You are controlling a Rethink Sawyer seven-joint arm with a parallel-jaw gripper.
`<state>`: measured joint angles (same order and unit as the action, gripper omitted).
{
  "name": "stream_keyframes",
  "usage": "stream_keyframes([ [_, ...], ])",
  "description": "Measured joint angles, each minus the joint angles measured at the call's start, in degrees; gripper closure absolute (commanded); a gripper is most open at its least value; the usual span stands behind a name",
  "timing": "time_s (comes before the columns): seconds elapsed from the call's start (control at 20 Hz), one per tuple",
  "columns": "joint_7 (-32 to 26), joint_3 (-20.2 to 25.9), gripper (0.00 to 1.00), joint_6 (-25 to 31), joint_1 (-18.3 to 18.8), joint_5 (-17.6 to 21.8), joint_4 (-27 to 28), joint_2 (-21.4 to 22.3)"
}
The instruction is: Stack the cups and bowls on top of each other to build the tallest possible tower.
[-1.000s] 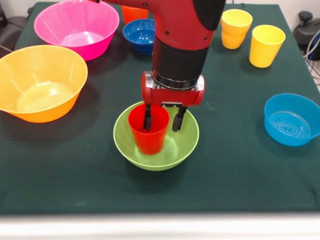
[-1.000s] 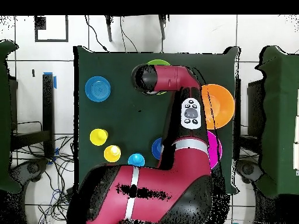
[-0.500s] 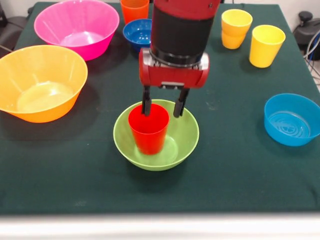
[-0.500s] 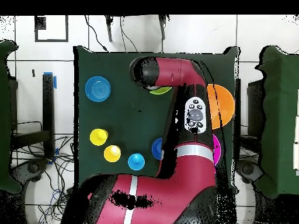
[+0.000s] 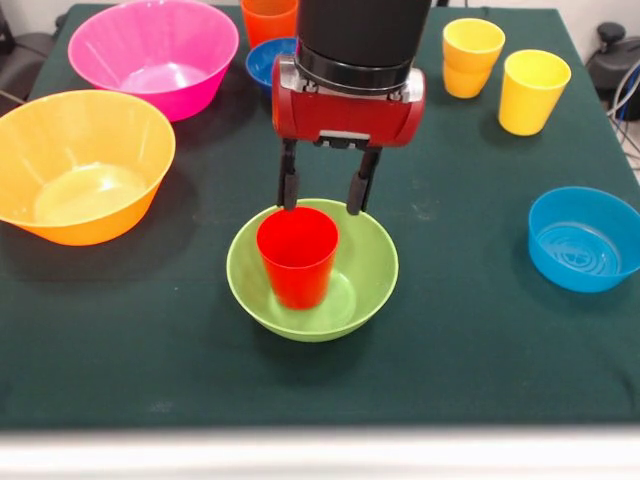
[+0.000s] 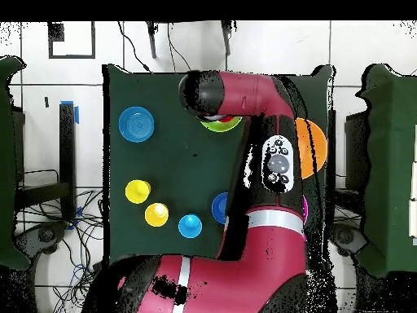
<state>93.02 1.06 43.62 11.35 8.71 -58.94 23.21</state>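
- Red cup [image 5: 297,254] stands upright inside the green bowl [image 5: 366,270], near the middle of the table [image 5: 470,330]; we take these two as the start of the tower.
- Our gripper [image 5: 321,190] hangs just above the cup's far rim, its fingers [image 5: 288,184] spread apart and holding nothing, clear of the cup.
- We judge the placing step done: the cup sits free in the bowl and the next piece is not yet picked.
- Loose pieces in the front view: pink bowl [image 5: 155,55] and orange bowl [image 5: 80,165] on the left, light blue bowl [image 5: 585,238] on the right, two yellow cups [image 5: 532,90] at the far right, a dark blue bowl [image 5: 268,62] and an orange cup [image 5: 268,17] partly behind the arm.
- From overhead we also see a light blue cup [image 6: 190,226].
- Next we likely need a small bowl to sit on the red cup's rim, set down level and centred, or it could tip.
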Motion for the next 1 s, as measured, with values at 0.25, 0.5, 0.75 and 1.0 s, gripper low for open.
stream_keyframes([
  [0.25, 0.00, -0.04, 0.00, -0.01, 0.00, -0.21, -0.75, -0.05],
  [0.5, 0.00, -0.14, 0.00, 0.00, -0.16, -0.23, -2.03, -0.16],
  [0.75, 0.01, -0.45, 0.00, 0.00, -0.73, -0.39, -2.61, -0.22],
  [1.0, 0.69, -1.28, 0.00, 0.00, -2.51, -0.88, -3.32, -0.19],
])
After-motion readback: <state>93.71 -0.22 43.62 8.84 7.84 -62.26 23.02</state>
